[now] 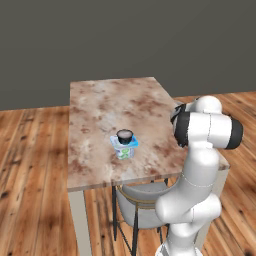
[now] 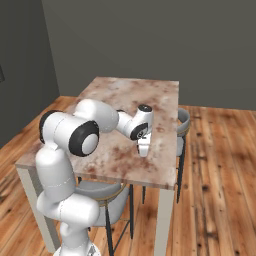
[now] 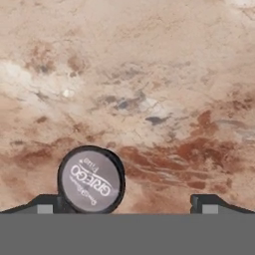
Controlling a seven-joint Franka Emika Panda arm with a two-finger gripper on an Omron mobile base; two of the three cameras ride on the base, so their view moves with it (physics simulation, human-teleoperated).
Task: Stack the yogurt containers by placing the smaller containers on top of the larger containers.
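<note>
A dark grey wall [image 1: 125, 35] backs a room with a wooden plank floor [image 1: 30, 165], and in the middle stands a table [image 1: 100, 110] with a mottled brown and cream marble top. Under its near edge a grey stool [image 1: 140, 197] on thin dark legs is tucked in, and a second stool [image 2: 184, 122] shows at the right side in the right base view. The white arm [image 2: 75, 135] bends over the table's near right part. On the tabletop, toward its near middle, sits the squarish yogurt tub [image 1: 124, 147] with a light-blue lid and blue-green markings, and a small dark round cup [image 1: 124, 135] stands on top of it. In the hand view another small dark cup [image 3: 91, 179], its grey lid bearing printed lettering, rests on the marble just beside one finger tip. The gripper [image 3: 124, 203] hangs over the table with its jaws spread as wide as they go, holding nothing; the cup lies toward one finger rather than centred between them.
</note>
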